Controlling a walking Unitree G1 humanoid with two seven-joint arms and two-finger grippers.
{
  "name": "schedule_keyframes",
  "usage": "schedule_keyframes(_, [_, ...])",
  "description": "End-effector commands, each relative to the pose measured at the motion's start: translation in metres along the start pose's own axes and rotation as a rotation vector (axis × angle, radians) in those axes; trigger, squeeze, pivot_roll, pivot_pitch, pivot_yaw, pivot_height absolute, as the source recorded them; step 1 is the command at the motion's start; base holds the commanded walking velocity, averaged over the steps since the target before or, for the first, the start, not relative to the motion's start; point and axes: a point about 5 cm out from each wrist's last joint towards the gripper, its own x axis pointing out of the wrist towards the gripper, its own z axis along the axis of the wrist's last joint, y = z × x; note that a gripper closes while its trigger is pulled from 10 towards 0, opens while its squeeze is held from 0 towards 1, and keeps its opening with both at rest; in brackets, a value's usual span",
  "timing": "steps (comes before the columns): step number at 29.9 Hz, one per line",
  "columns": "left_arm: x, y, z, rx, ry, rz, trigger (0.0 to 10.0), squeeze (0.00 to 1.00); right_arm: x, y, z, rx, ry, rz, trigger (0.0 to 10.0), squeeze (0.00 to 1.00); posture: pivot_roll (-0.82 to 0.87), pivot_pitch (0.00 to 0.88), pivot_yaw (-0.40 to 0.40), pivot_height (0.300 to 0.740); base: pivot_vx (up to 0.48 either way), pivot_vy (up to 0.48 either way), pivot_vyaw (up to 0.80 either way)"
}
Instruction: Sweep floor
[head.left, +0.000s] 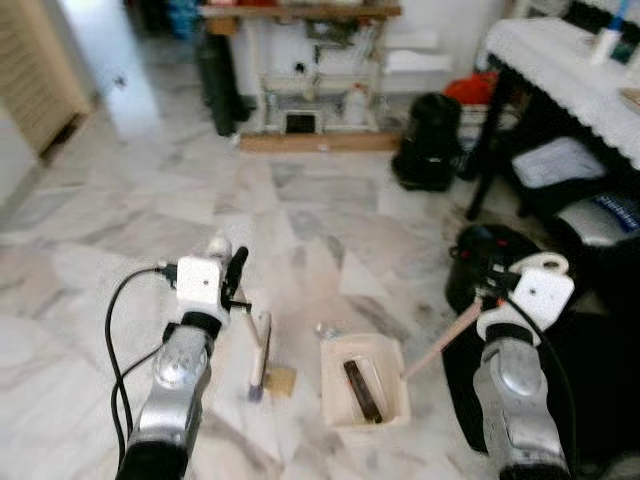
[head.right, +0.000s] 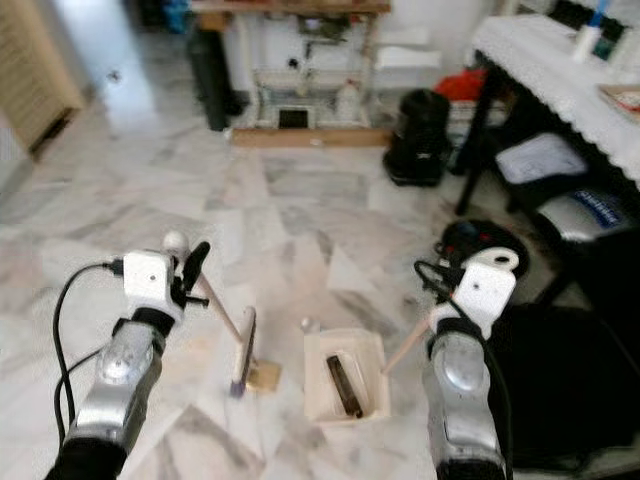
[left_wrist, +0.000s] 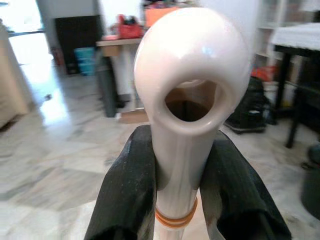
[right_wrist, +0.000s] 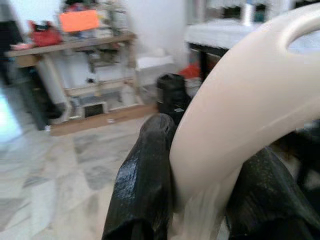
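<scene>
The left gripper (left_wrist: 182, 200) squeezes its two black fingers (left_wrist: 125, 195) tight on the cream broom handle (left_wrist: 190, 100), whose round end with a hole sticks up past the fingertips. Down below those fingers the broom head (head.left: 259, 355) stands on the marble floor (head.left: 300, 220), next to a small brown scrap (head.left: 280, 379). The right gripper (right_wrist: 200, 200) pinches the dustpan handle (right_wrist: 240, 115) between its fingers, and the dustpan (head.left: 364, 381) sits on the floor below them with a dark stick (head.left: 363, 390) inside.

Bright daylight, seemingly from a doorway, glares off the marble floor (head.left: 130, 110); all views are softly blurred.
</scene>
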Motion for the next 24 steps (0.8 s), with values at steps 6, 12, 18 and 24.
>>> schedule_keyframes(6, [0.0005, 0.0055, 0.0046, 0.036, -0.035, 0.021, 10.0, 0.00, 0.0019, 0.0069, 0.0171, 0.027, -0.071, 0.021, 10.0, 0.00, -0.15, 0.000, -0.020, 0.740, 0.000, 0.000, 0.80])
schedule_keyframes(12, [0.0007, 0.0052, 0.0047, 0.035, -0.037, 0.027, 10.0, 0.00, 0.0017, 0.0079, 0.0173, 0.032, -0.067, 0.022, 10.0, 0.00, -0.15, 0.000, -0.022, 0.740, 0.000, 0.000, 0.80])
schedule_keyframes(18, [0.0008, 0.0081, 0.0052, 0.039, -0.036, 0.043, 10.0, 0.00, 0.0029, 0.0090, 0.0184, 0.034, -0.065, 0.025, 10.0, 0.00, -0.14, 0.000, -0.027, 0.740, 0.000, 0.000, 0.80])
schedule_keyframes(24, [0.0014, 0.0097, 0.0056, 0.045, -0.035, 0.052, 10.0, 0.00, 0.0045, 0.0087, 0.0203, 0.033, -0.066, 0.024, 10.0, 0.00, -0.14, 0.000, -0.028, 0.740, 0.000, 0.000, 0.80])
